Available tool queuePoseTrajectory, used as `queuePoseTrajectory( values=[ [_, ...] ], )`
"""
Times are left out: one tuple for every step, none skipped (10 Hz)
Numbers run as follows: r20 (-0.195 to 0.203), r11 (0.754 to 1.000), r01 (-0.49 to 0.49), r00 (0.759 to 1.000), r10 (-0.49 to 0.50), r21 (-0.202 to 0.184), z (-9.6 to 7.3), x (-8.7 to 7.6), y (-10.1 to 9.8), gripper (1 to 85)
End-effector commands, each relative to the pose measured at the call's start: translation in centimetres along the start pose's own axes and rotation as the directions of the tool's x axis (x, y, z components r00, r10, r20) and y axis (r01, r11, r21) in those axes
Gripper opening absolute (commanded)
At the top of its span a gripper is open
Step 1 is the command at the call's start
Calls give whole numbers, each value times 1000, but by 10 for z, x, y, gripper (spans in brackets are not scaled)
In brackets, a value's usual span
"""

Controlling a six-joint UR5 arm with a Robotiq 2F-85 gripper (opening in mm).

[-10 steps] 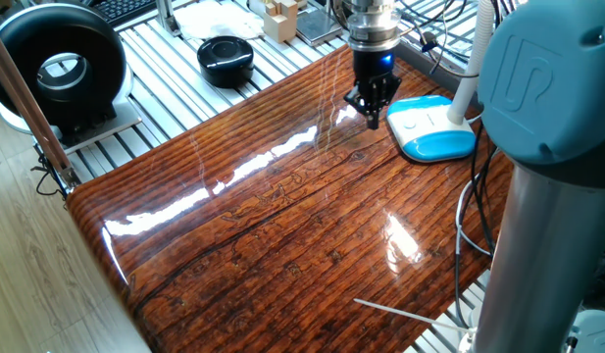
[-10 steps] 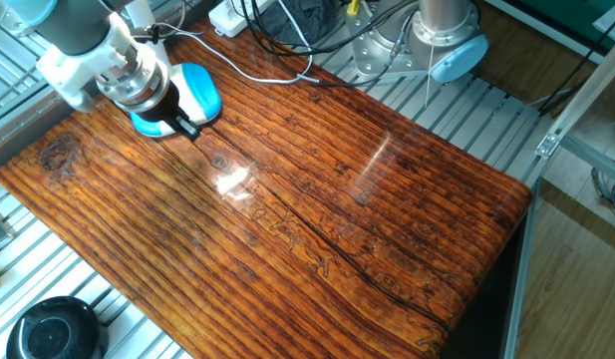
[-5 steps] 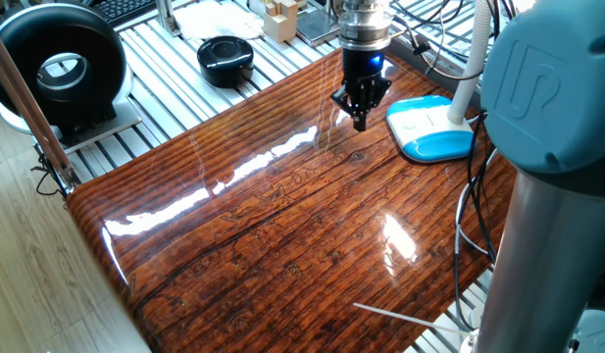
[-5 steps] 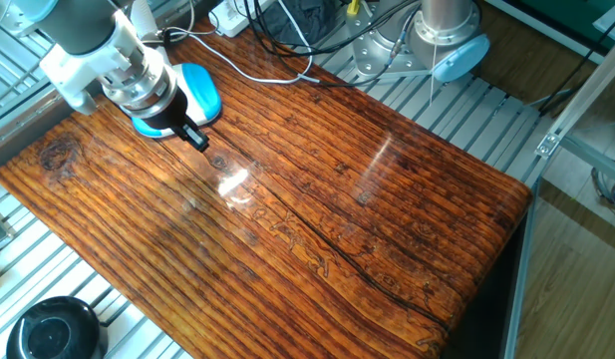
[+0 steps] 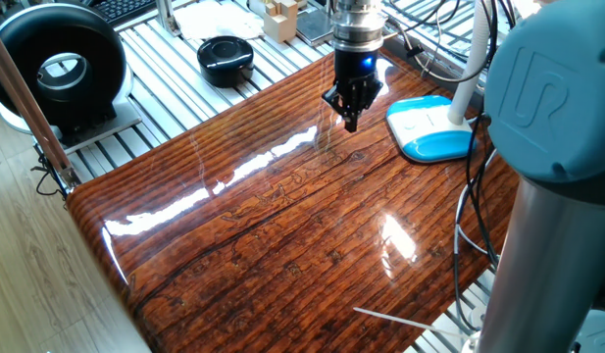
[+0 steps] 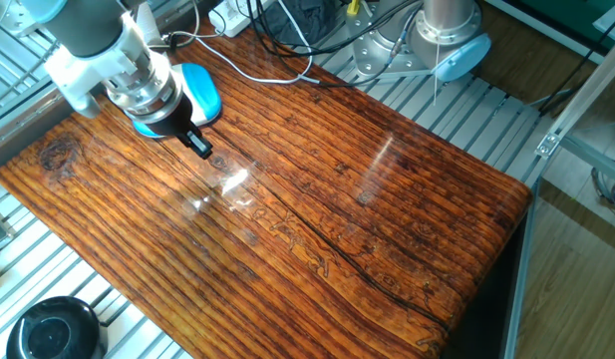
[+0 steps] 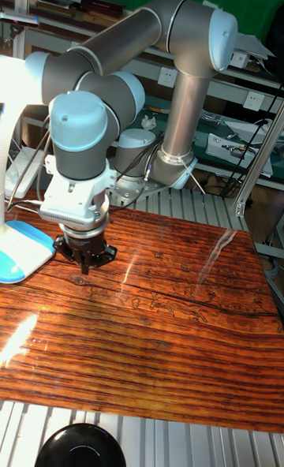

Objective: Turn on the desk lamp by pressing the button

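Observation:
The desk lamp rests at the far right of the wooden table, a flat base with white top and light blue sides and a slim white neck rising from it. My gripper hangs just above the wood, a short way left of the base and apart from it, fingertips together in one point and holding nothing. From the other side, the gripper stands in front of the lamp base. In the tall view, the gripper is right of the base, and the area above the neck is bright white.
A round black disc device and a large black ring-shaped unit sit on the slatted bench at the back left. Cables and a white power strip lie behind the lamp. A thin white tie end sticks out from my arm above the front edge.
My gripper has drawn away from the lamp base, moving left across the wood toward the table's middle. The lamp has not moved.

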State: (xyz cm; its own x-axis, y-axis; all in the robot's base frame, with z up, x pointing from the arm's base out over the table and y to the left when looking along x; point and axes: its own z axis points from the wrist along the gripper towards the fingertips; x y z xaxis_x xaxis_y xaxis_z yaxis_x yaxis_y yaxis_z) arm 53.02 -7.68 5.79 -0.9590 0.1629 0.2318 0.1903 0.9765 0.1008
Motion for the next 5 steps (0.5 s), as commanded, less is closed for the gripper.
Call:
queuePoseTrajectory(
  values=[
    [11, 1000, 12, 1000, -12, -21, 0, -3, 9, 10],
    [10, 1000, 21, 1000, -21, -21, 1, -3, 9, 10],
    [5, 999, 27, 1000, -27, -20, 2, -4, 8, 10],
    [1, 999, 31, 1000, -31, -16, 2, -4, 8, 10],
    [0, 999, 33, 999, -33, -12, 3, -4, 6, 10]
  ],
)
